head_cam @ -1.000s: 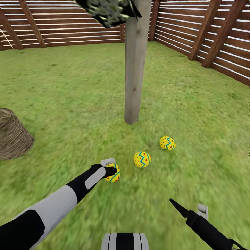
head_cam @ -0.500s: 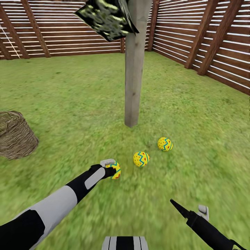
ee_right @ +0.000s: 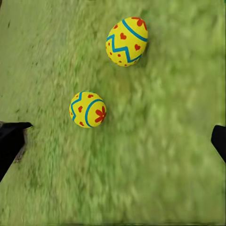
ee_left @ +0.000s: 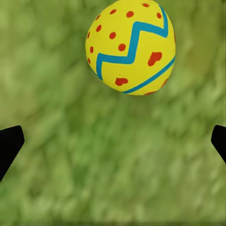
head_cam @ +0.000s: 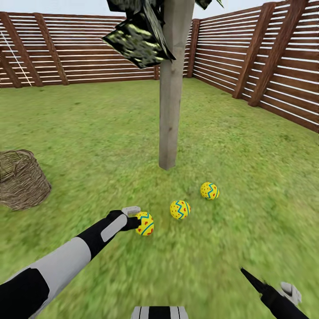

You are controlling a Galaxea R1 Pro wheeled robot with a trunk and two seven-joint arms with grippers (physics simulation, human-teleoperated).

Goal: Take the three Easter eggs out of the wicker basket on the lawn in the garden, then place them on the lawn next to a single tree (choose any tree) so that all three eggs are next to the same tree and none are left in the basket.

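Left pincer (ee_left: 113,146) released egg (head_cam: 145,223); no writing.

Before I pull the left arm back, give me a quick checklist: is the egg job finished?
1. Left gripper released its egg: ok, fingertips spread wide, egg beyond them on the lawn.
2. Other two eggs on grass: ok.
3. All three near the same tree: ok.
4. Wicker basket emptied: cannot tell, inside hidden.
5. Right gripper empty: ok, open.
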